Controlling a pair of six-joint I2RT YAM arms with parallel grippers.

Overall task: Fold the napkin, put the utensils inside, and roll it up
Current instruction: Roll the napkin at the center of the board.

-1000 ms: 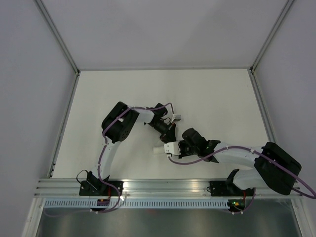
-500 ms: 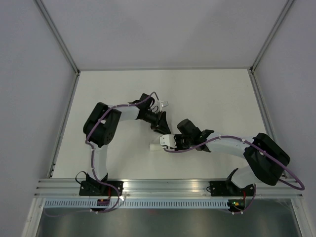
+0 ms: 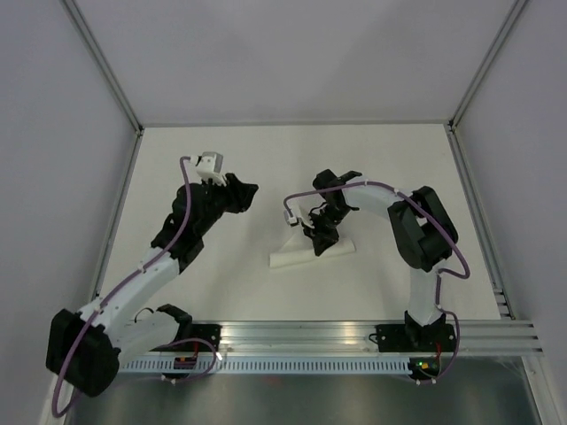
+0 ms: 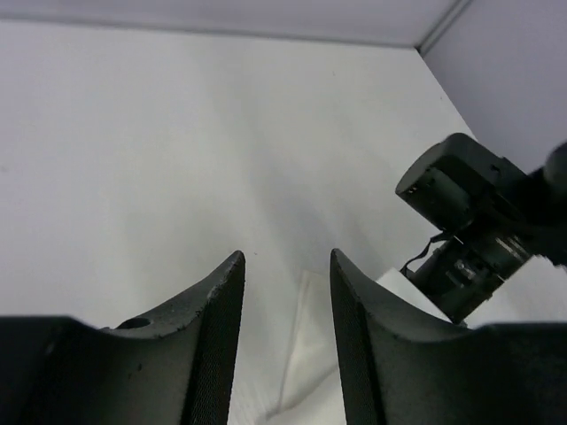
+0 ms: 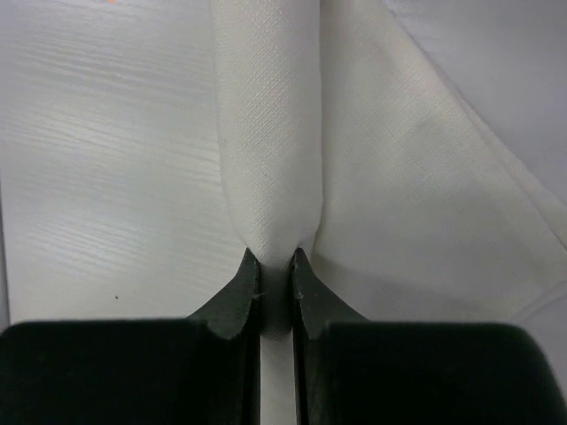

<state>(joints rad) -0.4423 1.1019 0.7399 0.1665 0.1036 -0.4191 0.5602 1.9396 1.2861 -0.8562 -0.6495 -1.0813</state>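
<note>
Shows the napkin (image 3: 310, 251) as a narrow white roll lying near the middle of the table (image 3: 399, 168), slightly slanted, with its left end nearer the arm bases and its right end a little further off. Seen close from the right wrist, runs up the frame as a finely textured tube (image 5: 270, 133), with a flat, loose flap of the same sheet spread on the tabletop to the right of it. Pinched between the fingertips of the right gripper (image 5: 275, 266): jaws almost together, only the squeezed roll between them. From above, puts that right gripper (image 3: 321, 237) right at the roll, a little right of its middle, reaching in from the far side, with the right arm (image 3: 421, 226) bent in an arch over the right half of the table. Puts the left gripper (image 3: 246, 192) well apart from the napkin, further back and to the left, above bare tabletop. From the left wrist, shows the left gripper (image 4: 286, 257) with jaws parted partway, holding nothing; beyond the gap, part of the napkin (image 4: 310, 354) low in the frame and, at the right, the dark wrist of the right arm (image 4: 469, 221)
</note>
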